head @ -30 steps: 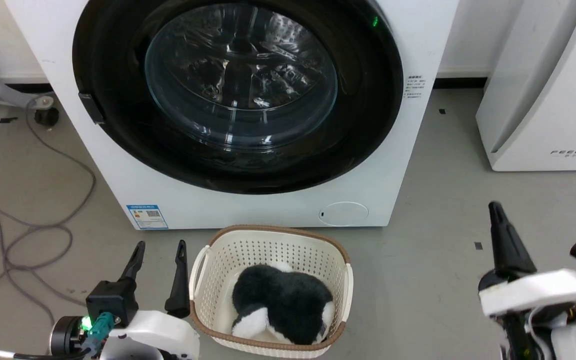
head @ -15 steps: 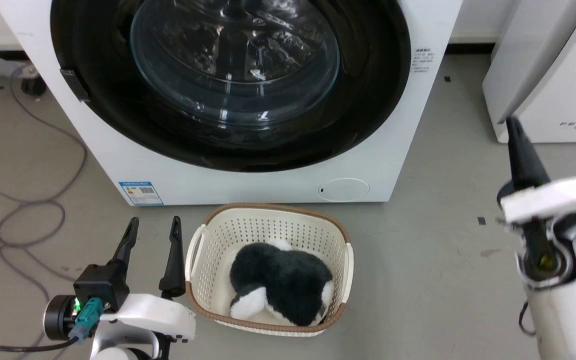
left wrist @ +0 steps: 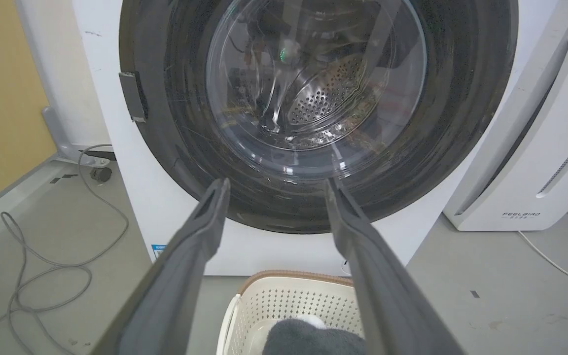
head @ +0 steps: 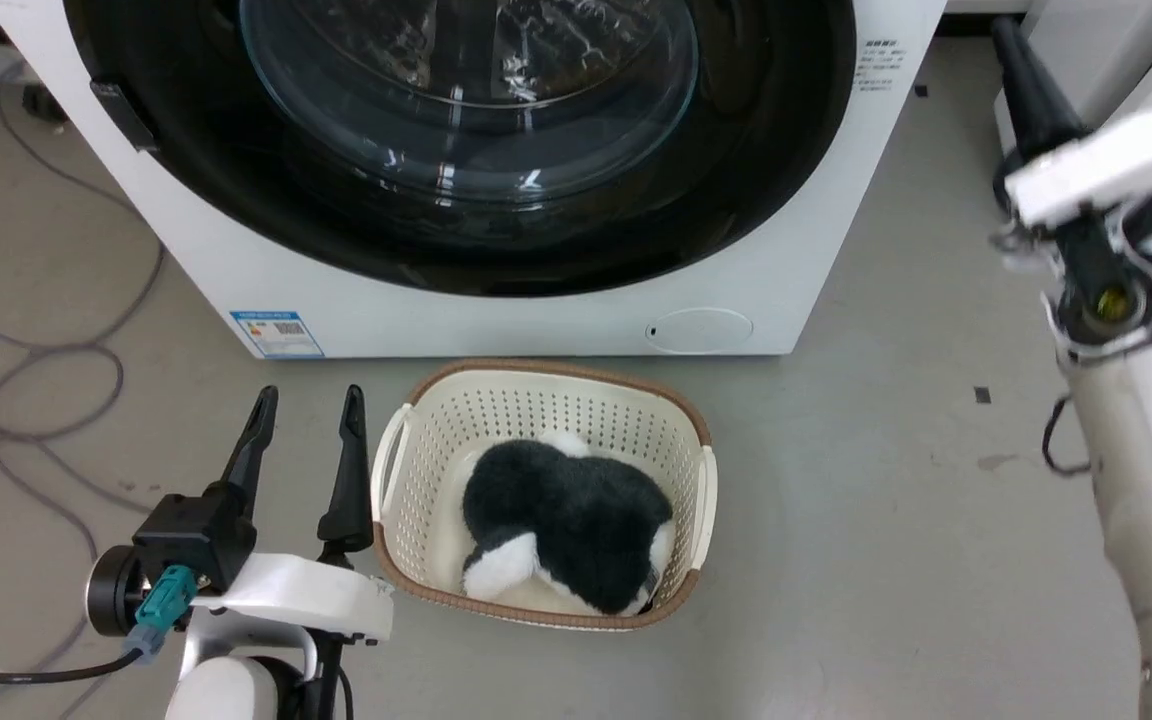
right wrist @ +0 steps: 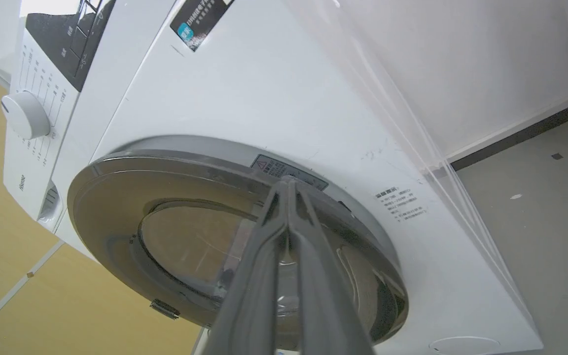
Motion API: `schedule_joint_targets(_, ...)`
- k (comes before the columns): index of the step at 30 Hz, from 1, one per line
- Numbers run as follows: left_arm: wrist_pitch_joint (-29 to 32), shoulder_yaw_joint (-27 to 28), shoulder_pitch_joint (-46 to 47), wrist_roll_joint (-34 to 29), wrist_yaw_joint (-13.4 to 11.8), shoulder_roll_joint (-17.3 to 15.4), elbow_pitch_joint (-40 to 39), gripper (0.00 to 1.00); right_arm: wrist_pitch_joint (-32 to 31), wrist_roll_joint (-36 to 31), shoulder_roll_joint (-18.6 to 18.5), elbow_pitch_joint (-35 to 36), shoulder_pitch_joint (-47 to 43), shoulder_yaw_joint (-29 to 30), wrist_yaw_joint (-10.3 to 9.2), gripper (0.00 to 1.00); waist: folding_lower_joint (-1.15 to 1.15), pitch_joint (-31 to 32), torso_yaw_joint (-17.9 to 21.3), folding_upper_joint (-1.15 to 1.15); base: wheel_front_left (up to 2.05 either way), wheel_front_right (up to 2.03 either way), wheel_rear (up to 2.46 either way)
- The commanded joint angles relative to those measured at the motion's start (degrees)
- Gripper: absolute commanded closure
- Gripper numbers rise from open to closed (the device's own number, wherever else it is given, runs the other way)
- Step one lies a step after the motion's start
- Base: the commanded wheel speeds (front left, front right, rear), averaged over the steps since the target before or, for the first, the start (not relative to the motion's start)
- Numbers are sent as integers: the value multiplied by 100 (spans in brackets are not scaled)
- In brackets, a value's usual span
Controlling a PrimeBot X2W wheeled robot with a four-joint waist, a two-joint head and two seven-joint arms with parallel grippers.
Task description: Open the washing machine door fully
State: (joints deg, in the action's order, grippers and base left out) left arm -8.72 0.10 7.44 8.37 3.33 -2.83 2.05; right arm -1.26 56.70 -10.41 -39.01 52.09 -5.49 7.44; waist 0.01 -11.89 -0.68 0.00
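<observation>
The washing machine door (head: 466, 140) stands partly open on the washing machine (head: 536, 322), across the top of the head view. The likely trouble is that the right hand (right wrist: 288, 184), fingers pressed together and empty, skids off the glossy rim instead of hooking behind its edge, or jabs the glass. That arm is raised at the upper right, tips aimed at the door's rim. The left hand (head: 308, 400) rests at the lower left, spread, beside the basket (head: 556, 366).
</observation>
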Motion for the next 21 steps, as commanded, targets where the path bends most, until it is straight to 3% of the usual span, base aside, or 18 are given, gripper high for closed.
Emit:
schedule_joint_targets(1, -67, -5, 122, 50, 61, -4, -4, 0, -47, 177, -50, -246, 357, -84, 3, 100, -1, -73, -24, 0, 0, 0, 0)
schedule_joint_targets(13, -210, -81, 379, 198, 173, -4, -72, 0, -550, 463, -94, -1426, 2140, -793, 3, 100, -1, -520, -154, 0, 0, 0, 0)
schedule_joint_targets(21, -306, -97, 506, 328, 231, -4, -91, 0, -977, 568, -264, -1911, 2734, -1221, 4, 100, -1, -808, -221, 0, 0, 0, 0)
